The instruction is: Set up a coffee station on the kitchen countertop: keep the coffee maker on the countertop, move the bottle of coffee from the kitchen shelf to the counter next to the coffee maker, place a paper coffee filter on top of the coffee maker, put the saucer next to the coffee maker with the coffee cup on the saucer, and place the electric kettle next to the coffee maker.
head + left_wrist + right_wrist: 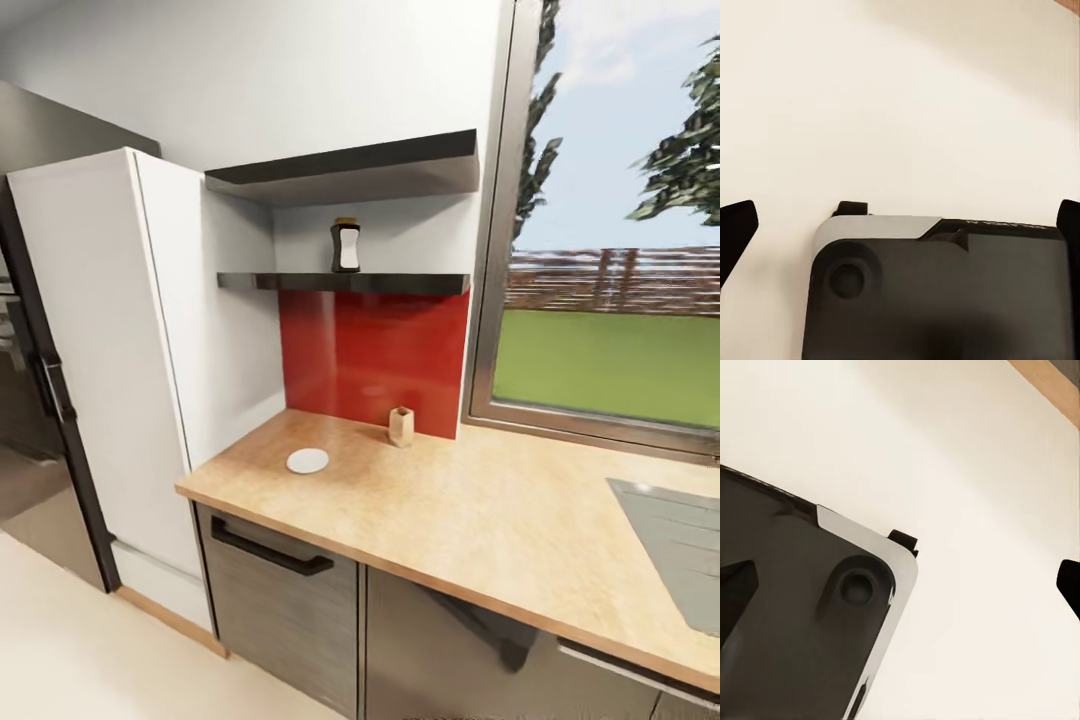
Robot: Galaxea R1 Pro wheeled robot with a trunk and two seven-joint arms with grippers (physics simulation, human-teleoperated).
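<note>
Kitchen corner, seen from the head camera: at far left a dark fridge (40, 380) stands beside a tall white cabinet (110, 370). Right of the cabinet, two dark shelves are fixed to the wall, an upper shelf (350, 170) and a thinner lower shelf (345, 283). The bottle (346, 245) stands upright on the lower shelf, near its middle, yellow cap up. Below it a red backsplash (375, 355) meets the countertop (450, 520). On the countertop, towards its left end, the saucer (308, 460) lies flat and bare. Right of the saucer and well apart from it, the small tan coffee maker stands close to the backsplash. Under the worktop is a dark drawer front with a black handle (270, 550). Further right a window (610, 300) shows grass and a fence, and a grey drainboard (680, 550) sits in the countertop at the far right.

Both wrist cameras look down at pale floor (900, 97) over the robot's dark base (945, 300). The left gripper (900, 221) has its fingertips spread wide at the frame edges, holding nothing; the right gripper (904, 581) is likewise spread and empty.
</note>
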